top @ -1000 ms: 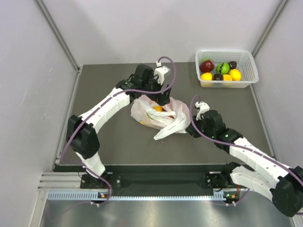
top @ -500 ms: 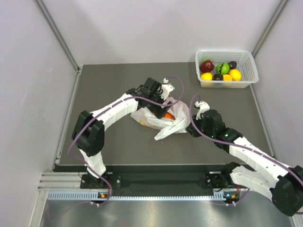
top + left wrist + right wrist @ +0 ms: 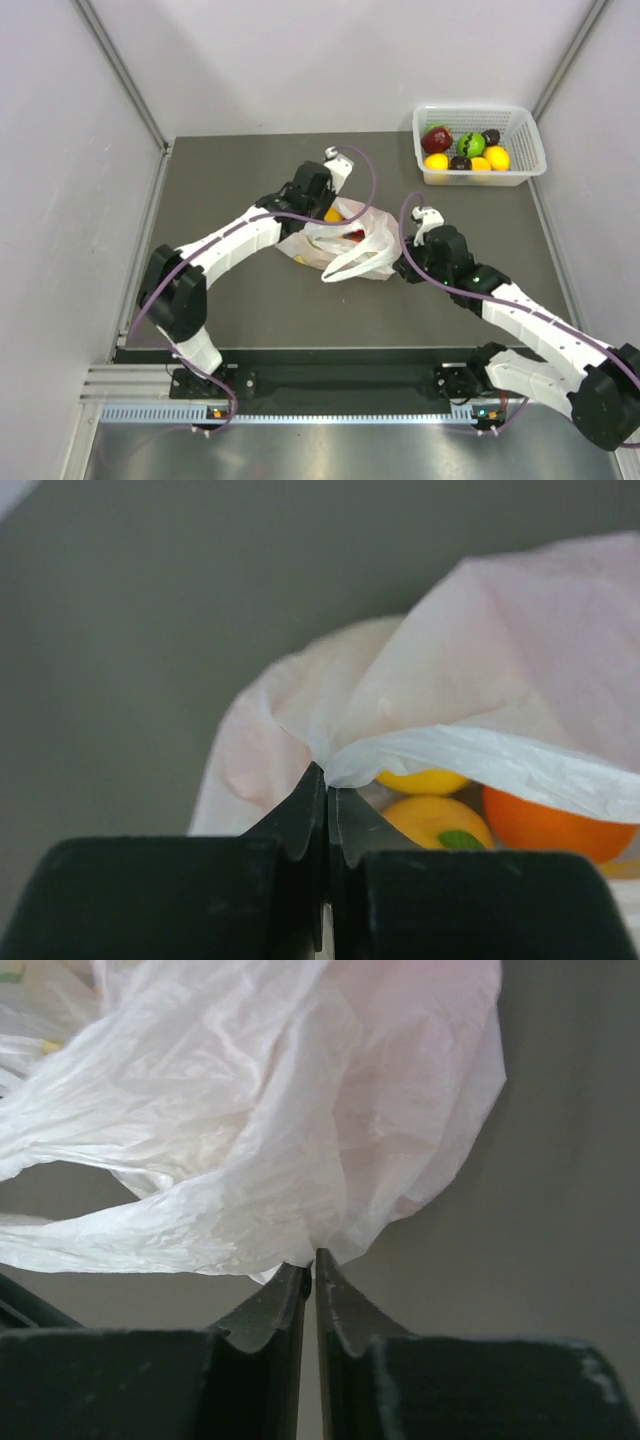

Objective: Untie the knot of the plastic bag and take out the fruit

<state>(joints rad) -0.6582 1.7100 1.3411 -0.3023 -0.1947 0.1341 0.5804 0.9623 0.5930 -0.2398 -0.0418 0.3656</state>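
Note:
The plastic bag (image 3: 362, 250) lies mid-table with its mouth spread open and its handles loose toward the front. My left gripper (image 3: 323, 212) is at the bag's back-left rim, shut on a fold of the plastic bag (image 3: 480, 690); the left gripper (image 3: 327, 777) pinches the white edge. Under that edge the fruit shows inside: a yellow one (image 3: 424, 780), a yellow-orange one (image 3: 432, 818) and an orange one (image 3: 545, 825). My right gripper (image 3: 401, 264) holds the bag's right edge. In the right wrist view the right gripper (image 3: 311, 1260) is shut on the plastic bag (image 3: 250, 1110).
A white basket (image 3: 480, 179) stands at the back right with a dark red apple (image 3: 436, 138), a green fruit (image 3: 470, 143) and yellow and dark ones. Grey walls enclose the table on the left, back and right.
My left gripper was open over the bag's inside; it has shut on the bag's rim and drawn back to the left, stretching the mouth wider. The right gripper kept its hold.

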